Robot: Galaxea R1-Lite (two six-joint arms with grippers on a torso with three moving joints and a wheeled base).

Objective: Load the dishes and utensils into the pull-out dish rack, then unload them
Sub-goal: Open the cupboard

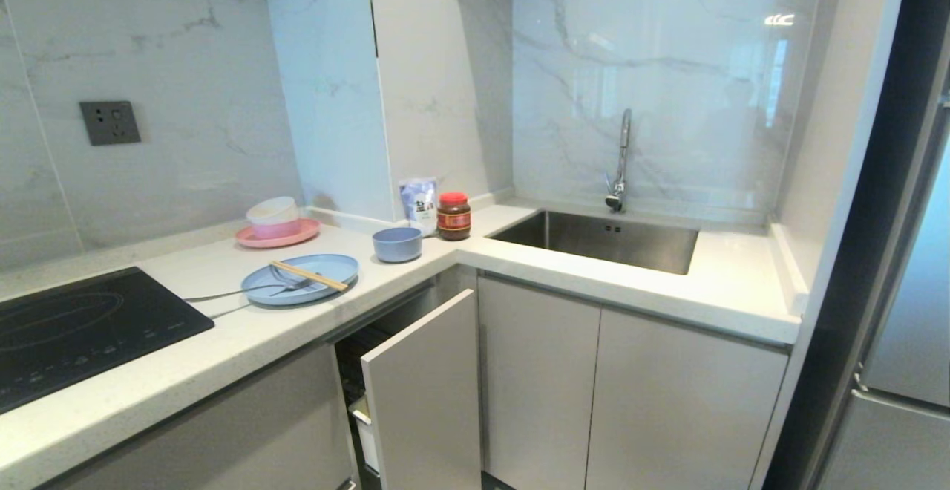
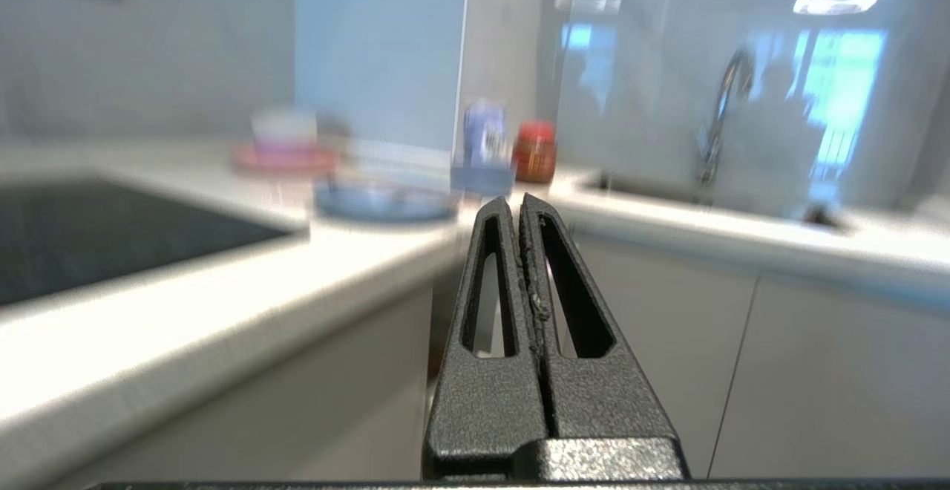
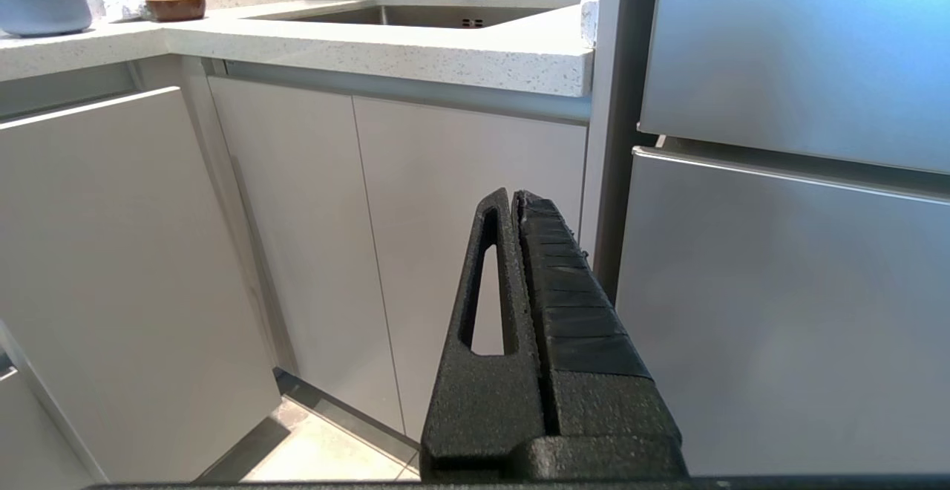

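A wide, shallow light-blue plate is seen lying flat on the pale speckled worktop, just beside the black induction hob. Its finish is matte and its rim low. A pair of light wooden chopsticks is laid slantwise across it, and slim silver cutlery rests with its heads on the plate and its long handles reaching out over the worktop toward the hob. A small round light-blue bowl stands upright near the plate, toward the corner, apart from it. Behind the bowl a white-and-blue packet and a red-lidded jar are set against the marble wall, and further along the wall a pink plate carries stacked pink and white bowls.

The pull-out dish rack is found below the worktop edge under the plate — its flat grey front panel stands drawn partly out from the cabinet line, with dark wire and a white plastic piece glimpsed in the gap behind it. The steel sink is sunk into the worktop to the right of the corner.

The left gripper is held in front of the cabinets at worktop height, its fingers pressed together on nothing. The right gripper is parked low before the cabinet doors beside the refrigerator — fingers likewise closed and empty.
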